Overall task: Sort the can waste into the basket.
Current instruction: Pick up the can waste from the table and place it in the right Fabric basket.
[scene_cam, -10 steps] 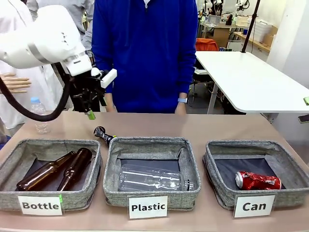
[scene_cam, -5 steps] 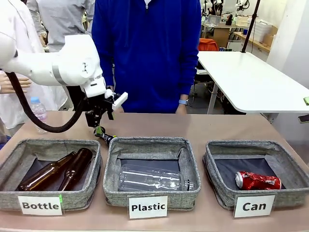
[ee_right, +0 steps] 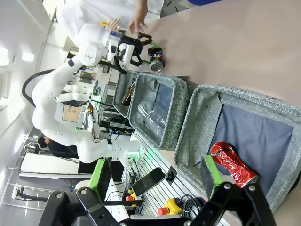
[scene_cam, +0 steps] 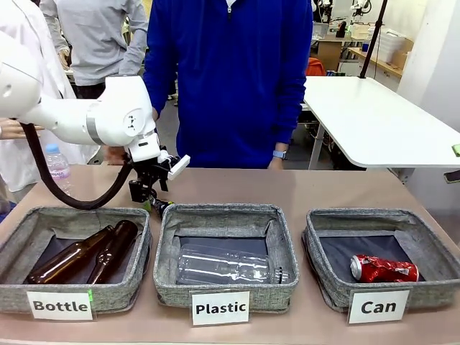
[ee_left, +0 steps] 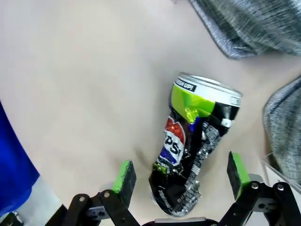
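Two cans are yours to watch. The dark can (ee_left: 197, 141) lies on its side on the counter (scene_cam: 345, 187), just behind the gap between the "Bottle" basket (scene_cam: 72, 213) and the "Plastic" basket (scene_cam: 223, 210), outside both. Your left gripper (ee_left: 181, 172) sits low over it, jaws spread wide, with a green pad on either side of the can's crushed end and neither touching it. The red can (scene_cam: 384, 269) lies inside the "Can" basket (scene_cam: 370, 213), toward its front right. Your right gripper (ee_right: 156, 174) looks down on that basket from well off, jaws wide open and holding nothing. A person (scene_cam: 230, 86) in blue stands at the far side.
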You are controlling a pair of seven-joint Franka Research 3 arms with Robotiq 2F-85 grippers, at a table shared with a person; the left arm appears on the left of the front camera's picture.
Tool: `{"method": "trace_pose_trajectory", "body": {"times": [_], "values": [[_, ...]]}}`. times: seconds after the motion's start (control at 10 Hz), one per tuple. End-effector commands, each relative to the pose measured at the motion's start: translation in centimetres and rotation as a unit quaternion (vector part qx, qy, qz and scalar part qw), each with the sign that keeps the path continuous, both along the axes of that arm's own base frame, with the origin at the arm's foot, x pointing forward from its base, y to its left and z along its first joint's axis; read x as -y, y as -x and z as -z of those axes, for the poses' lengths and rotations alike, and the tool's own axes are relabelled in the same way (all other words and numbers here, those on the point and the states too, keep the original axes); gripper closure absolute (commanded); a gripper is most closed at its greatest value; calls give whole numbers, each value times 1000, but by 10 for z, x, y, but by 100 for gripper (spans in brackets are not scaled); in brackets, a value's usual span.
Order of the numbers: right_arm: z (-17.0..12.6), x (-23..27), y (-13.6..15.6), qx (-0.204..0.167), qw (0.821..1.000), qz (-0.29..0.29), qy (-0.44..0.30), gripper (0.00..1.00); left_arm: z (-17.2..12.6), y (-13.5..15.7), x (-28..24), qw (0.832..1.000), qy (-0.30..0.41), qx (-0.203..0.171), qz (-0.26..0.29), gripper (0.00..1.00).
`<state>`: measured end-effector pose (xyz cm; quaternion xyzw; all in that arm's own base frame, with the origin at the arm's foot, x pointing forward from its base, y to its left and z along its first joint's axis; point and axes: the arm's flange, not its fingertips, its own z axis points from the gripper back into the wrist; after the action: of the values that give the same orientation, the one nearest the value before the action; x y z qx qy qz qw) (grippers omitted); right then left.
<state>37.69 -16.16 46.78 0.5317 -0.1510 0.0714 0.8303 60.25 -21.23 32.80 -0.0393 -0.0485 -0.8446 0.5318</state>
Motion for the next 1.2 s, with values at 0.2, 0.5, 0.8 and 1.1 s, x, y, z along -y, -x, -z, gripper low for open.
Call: {"method": "trace_pose_trajectory", "body": {"times": [0.2,0.5,0.8,1.1], "values": [[-1,1,2,7,1000,-6,2,0,20,8,8,999,-26,19,1,0],[-1,1,2,7,1000,-6,2,0,26,9,13,999,-50,17,1,98],[-1,1,2,7,1000,-6,2,0,21,14,18,998,-46,30,7,100],[-1,1,2,7,1000,-6,2,0,-15,17,16,997,-17,74,-4,100]]}}
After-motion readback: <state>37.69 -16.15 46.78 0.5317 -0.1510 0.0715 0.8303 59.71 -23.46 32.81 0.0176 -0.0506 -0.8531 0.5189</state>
